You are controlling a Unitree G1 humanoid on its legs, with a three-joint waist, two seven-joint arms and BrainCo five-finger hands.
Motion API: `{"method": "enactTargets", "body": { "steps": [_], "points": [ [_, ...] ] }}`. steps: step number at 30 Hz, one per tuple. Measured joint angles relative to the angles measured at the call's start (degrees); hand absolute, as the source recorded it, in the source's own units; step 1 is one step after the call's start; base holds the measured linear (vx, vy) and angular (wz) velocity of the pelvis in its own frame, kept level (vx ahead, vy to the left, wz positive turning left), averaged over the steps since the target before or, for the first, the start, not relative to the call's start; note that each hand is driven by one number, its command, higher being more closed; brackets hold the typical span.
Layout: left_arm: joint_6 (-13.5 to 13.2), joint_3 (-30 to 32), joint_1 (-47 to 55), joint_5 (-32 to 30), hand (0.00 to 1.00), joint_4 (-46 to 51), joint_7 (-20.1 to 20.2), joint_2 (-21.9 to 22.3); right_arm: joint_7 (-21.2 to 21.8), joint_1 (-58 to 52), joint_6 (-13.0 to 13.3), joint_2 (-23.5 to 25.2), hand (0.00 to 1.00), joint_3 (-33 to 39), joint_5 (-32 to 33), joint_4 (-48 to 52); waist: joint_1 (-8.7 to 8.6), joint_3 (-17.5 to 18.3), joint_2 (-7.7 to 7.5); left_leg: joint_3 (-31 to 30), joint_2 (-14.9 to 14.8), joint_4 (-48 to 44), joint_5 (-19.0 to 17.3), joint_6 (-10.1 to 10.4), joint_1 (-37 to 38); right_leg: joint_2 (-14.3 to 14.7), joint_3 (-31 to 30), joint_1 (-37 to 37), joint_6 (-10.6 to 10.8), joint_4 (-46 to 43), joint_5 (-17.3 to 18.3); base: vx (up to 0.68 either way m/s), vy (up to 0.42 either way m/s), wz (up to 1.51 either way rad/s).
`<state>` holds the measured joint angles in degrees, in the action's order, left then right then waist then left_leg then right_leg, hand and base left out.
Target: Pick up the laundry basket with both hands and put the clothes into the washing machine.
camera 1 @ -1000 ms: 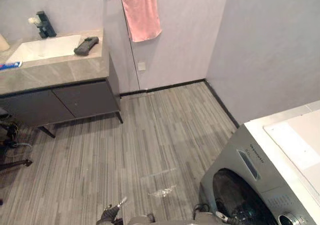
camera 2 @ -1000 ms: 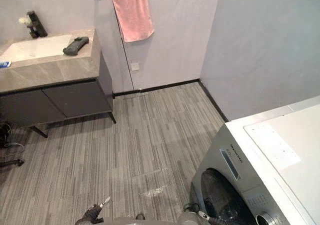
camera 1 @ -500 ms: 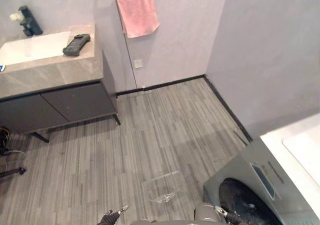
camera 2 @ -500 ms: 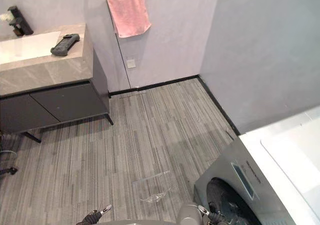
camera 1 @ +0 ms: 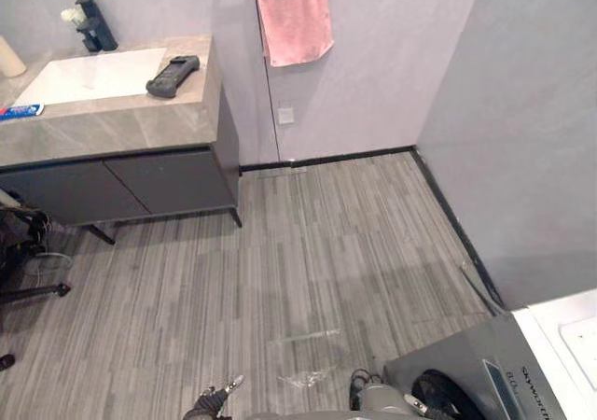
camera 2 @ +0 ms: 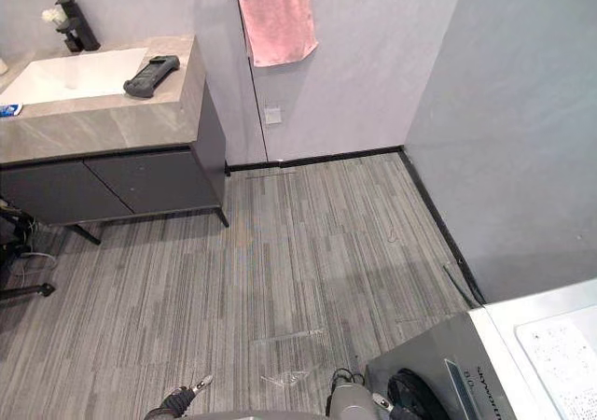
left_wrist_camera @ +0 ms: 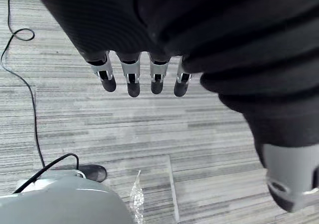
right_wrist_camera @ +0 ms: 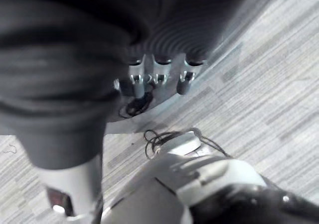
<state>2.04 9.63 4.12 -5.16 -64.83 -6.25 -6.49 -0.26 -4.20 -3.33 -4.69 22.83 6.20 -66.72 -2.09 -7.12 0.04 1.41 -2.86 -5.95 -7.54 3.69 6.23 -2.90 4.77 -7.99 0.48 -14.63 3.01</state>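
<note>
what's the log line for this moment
left hand: open, empty | right hand: open, empty | washing machine: lower right | floor: plastic scrap ahead

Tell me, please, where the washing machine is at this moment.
The washing machine stands in the lower right corner of the eye views, beside the right-hand wall, across the striped floor from the sink cabinet.

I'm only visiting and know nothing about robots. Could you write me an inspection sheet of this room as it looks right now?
Surface: grey striped plank floor.
Job's things: washing machine at lower right, round dark door showing.
Clutter: clear plastic scrap on the floor; dark handheld device on the vanity counter.
Hands: left hand and right hand, fingers straight, holding nothing.
Cables: loose wires on the floor beside the vanity.
Surroundings: pink towel hanging on the wall; white sink.
</note>
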Motion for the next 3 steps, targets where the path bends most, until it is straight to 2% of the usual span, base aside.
{"method": "enactTargets", "body": {
  "steps": [3],
  "points": [
    [0.01,-0.05,0.28,0.19,0.0,-0.04,-0.01,-0.52,-0.83,-0.05,0.67,0.3,0.0,-0.88,-0.01,0.0,-0.06,0.22,-0.62,-0.34,0.06,0.02,0.55,-0.54,-0.53,0.23,0.05,1.47,-0.33,3.95,-2.72,-0.06,0.016,0.01]
  ]
}}
